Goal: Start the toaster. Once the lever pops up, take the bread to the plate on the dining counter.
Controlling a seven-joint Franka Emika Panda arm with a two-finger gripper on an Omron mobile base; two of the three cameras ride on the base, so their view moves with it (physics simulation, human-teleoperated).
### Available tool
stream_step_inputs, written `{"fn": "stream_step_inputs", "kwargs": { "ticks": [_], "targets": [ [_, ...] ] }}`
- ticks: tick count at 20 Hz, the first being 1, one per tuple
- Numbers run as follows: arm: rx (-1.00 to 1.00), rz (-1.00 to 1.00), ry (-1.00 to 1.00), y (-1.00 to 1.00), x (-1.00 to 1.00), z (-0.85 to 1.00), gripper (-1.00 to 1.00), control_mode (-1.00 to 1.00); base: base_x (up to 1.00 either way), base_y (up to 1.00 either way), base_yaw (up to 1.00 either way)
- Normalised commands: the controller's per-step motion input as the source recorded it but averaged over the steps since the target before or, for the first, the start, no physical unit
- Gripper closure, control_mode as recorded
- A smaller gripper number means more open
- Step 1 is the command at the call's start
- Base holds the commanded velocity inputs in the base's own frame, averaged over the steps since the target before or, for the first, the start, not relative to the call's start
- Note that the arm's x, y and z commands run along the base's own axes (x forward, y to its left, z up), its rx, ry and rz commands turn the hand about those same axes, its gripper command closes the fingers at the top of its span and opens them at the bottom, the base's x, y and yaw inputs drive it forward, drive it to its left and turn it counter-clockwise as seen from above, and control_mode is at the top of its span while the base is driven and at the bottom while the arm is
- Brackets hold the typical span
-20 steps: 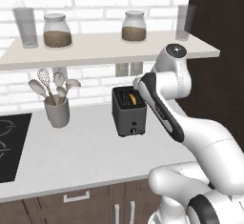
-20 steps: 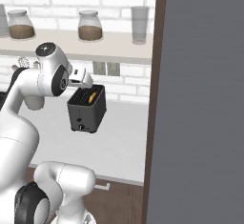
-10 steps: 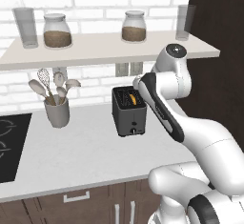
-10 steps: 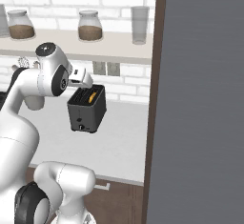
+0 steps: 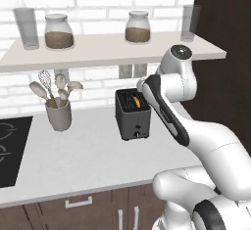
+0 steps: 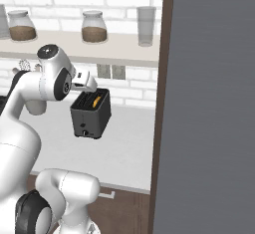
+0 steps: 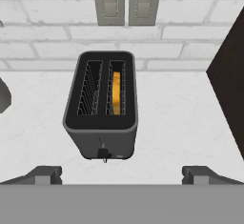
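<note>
**Nothing has moved: we hang over the toaster with open fingers**

We look at the big things first. The white table (image 5: 73, 160) looks the same as it did a moment ago. Our arm (image 5: 166, 111) has not moved either. It is bent over the table in the same pose. So nothing has changed, and that tells us we are waiting for the toaster. The toaster has to be switched on first, and we think that step is already done.

The toaster (image 5: 132, 114) stands on the table, close to the brick wall. It is small, dark and boxy. From the right base view we see it (image 6: 91, 113) just in front of our hand. In the hand view we look down into its top (image 7: 101, 101). It has two slots. The bread (image 7: 116, 93) sits in the right slot, and we see its yellow-orange edge. The left slot looks empty. Low on the front there is a small lever or knob (image 7: 102, 153), and it is down.

Now the fingers (image 7: 123, 174). They are spread as wide as they go, with one tip at each side of the bottom of the hand view. They hold nothing and they touch nothing. They hang above the toaster, near its front.

We think the next move is to wait for that little lever to pop up, then take the bread.
</note>
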Motion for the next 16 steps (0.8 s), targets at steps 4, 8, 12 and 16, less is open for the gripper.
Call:
{"fn": "stream_step_inputs", "kwargs": {
  "ticks": [4, 8, 12, 16],
  "targets": [
    [0.00, 0.00, 0.00, 0.00, 0.00, 0.00, -1.00, -1.00, 0.00, 0.00, 0.00],
    [0.00, 0.00, 0.00, 0.00, 0.00, 0.00, -1.00, -1.00, 0.00, 0.00, 0.00],
    [0.00, 0.00, 0.00, 0.00, 0.00, 0.00, -1.00, -1.00, 0.00, 0.00, 0.00],
    [0.00, 0.00, 0.00, 0.00, 0.00, 0.00, -1.00, -1.00, 0.00, 0.00, 0.00]
  ]
}}
